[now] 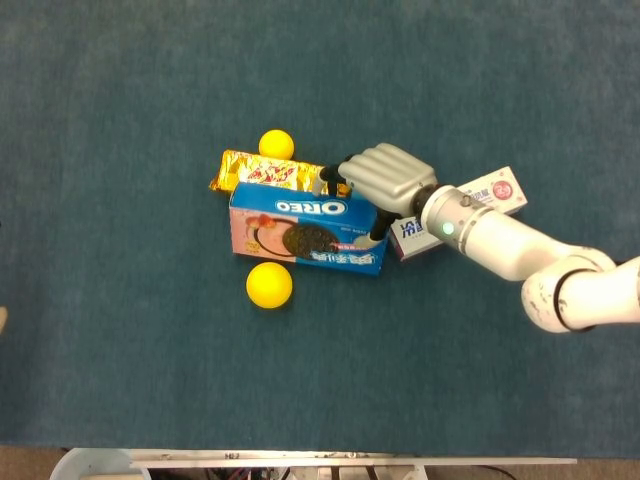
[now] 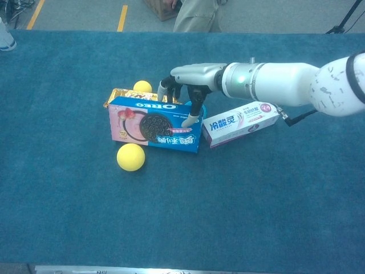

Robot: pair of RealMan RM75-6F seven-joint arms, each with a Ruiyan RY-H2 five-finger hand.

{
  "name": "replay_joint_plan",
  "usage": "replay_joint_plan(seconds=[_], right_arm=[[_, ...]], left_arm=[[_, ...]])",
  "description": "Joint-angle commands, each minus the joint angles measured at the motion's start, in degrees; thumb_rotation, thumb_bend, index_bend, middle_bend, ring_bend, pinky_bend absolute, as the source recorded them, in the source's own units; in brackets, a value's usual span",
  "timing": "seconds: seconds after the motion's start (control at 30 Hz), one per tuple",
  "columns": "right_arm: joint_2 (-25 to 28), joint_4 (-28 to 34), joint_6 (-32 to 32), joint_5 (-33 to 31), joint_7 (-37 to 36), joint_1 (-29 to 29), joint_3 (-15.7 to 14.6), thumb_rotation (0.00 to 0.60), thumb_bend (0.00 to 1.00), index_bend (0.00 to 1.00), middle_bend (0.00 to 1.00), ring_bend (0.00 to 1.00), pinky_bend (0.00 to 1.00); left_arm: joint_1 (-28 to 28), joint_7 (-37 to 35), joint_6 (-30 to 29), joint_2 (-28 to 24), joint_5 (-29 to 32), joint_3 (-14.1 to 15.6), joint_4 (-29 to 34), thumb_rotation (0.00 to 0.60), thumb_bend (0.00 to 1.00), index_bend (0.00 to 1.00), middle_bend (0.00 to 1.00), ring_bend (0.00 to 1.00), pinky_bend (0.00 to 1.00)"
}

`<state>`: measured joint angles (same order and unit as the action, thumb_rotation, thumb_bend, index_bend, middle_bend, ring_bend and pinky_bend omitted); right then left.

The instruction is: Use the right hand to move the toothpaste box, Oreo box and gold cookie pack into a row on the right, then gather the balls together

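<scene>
Near the middle of the table, from the head view, the right hand (image 1: pixel 385 180) grips the Oreo box (image 1: pixel 305 227) at its right end — the gold cookie pack (image 1: pixel 262 172) touches the box behind, so it may be dragged. From the chest view the box stands tilted on its long edge beside the toothpaste box (image 2: pixel 241 123), and a yellow ball (image 2: pixel 130 157) just in front could roll away if the box slips from the fingers (image 2: pixel 190 108).

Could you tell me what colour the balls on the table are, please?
Both balls, near and far, are yellow; the chest view shows it best.

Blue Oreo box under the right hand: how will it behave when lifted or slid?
The blue cardboard Oreo box looks stiff and flat-sided, so it should slide rather than roll. It already sits tilted with the right hand at its far edge, so it may tip. Probably light; the glossy faces might slip.
</scene>
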<state>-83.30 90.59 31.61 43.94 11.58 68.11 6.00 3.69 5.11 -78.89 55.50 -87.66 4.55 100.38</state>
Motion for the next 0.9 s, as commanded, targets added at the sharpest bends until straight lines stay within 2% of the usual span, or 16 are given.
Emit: replay_joint_plan(seconds=[0.03, 0.2, 0.37, 0.9], right_arm=[[-1.17, 0.92, 4.05, -0.26, 2.47, 0.12, -0.98, 0.6, 0.24, 0.47, 0.43, 0.37, 0.56], [-2.03, 1.72, 7.36, -2.8, 5.88, 0.89, -2.04, 0.6, 0.27, 0.55, 0.47, 0.42, 0.62], [-2.03, 2.91, 9.5, -3.25, 6.22, 0.47, -1.39, 0.6, 0.28, 0.61, 0.5, 0.45, 0.67], [0.95, 5.84, 11.58, 4.04, 2.27, -3.31, 1.15, 0.6, 0.3, 0.64, 0.53, 0.49, 0.7]], left_arm=[[-0.06, -0.25, 0.06, -0.05, -0.03, 0.11, -0.1, 0.6, 0.31, 0.08, 0.17, 0.03, 0.07], [-0.31, -0.99, -0.14, -0.23, -0.2, 0.29, -0.33, 0.6, 0.31, 0.08, 0.17, 0.03, 0.07], [-0.59, -1.46, -0.47, -0.38, -0.43, 0.44, -0.5, 0.6, 0.31, 0.08, 0.17, 0.03, 0.07], [-0.5, -1.52, -0.28, -0.34, -0.71, 0.38, -0.63, 0.6, 0.31, 0.08, 0.17, 0.03, 0.07]])
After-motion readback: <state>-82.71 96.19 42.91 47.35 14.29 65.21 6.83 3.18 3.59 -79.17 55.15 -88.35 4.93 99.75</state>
